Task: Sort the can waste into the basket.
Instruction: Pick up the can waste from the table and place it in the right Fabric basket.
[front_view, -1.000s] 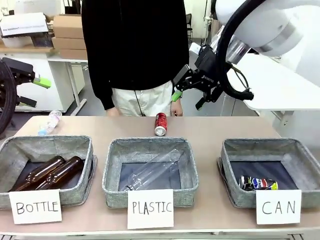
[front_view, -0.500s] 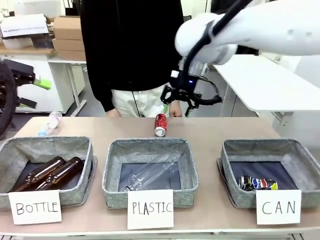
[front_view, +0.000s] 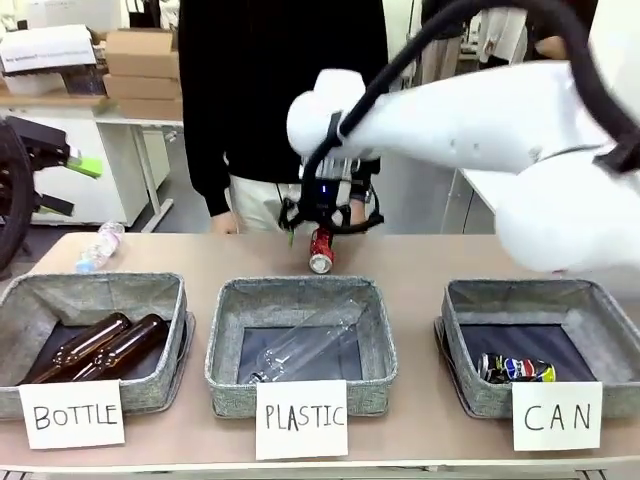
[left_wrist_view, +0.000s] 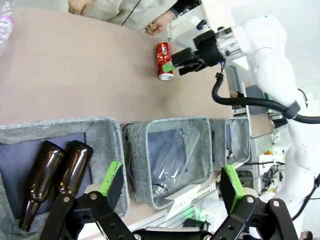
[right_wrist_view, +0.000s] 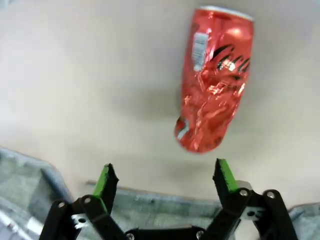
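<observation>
A dented red can (front_view: 321, 249) lies on the table just beyond the PLASTIC basket, also seen as the red can (right_wrist_view: 215, 85) and the red can (left_wrist_view: 163, 60). My right gripper (front_view: 326, 226) hovers open right over it, reaching across from the right. In the right wrist view my right gripper (right_wrist_view: 163, 180) has the can just beyond its fingertips, nearer the right-hand finger, not touching. A blue and silver can (front_view: 515, 367) lies inside the CAN basket (front_view: 520, 290). My left gripper (left_wrist_view: 170, 180) stands open and holds nothing, high at the left gripper (front_view: 75, 185).
The BOTTLE basket (front_view: 95, 285) holds two brown bottles (front_view: 100, 345). The PLASTIC basket (front_view: 300, 288) holds a clear bottle (front_view: 305, 345). Another clear bottle (front_view: 100, 245) lies at the table's far left. A person in black stands at the far edge, a hand (front_view: 225, 225) resting there.
My right arm has swung leftward and down from the right side until its gripper is over the red can. The left arm, cans and baskets have not moved.
</observation>
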